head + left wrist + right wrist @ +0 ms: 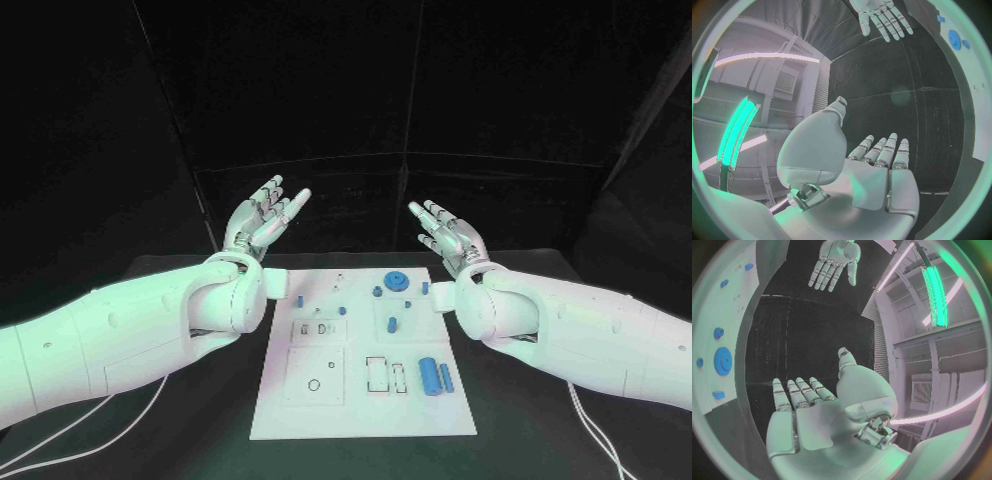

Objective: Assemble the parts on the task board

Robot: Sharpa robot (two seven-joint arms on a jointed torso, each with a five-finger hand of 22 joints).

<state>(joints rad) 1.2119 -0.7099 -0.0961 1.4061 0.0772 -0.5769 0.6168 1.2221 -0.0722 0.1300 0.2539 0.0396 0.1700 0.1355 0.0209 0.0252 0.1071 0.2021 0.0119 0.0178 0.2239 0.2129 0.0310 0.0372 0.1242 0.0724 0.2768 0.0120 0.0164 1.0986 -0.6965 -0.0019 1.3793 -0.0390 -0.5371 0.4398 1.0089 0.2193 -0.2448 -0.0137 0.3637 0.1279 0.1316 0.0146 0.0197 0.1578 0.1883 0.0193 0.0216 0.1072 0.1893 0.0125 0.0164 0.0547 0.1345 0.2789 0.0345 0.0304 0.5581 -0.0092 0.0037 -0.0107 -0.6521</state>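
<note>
The white task board [361,400] lies flat in the middle of the black table. Small blue parts sit on it: a round toothed disc [395,279] near the far edge, two long cylinders [437,375] lying side by side at the near right, and several small pegs [300,299] scattered over the far half. My left hand [265,218] is raised beyond the board's far left corner, fingers spread, holding nothing. My right hand [450,234] is raised beyond the far right corner, also spread and holding nothing. The disc [722,361] and board edge [976,75] also appear in the wrist views.
Black curtains close off the back and sides of the table. White cables [87,425] trail on the table under both arms. Bare black tabletop [209,420] lies on either side of the board.
</note>
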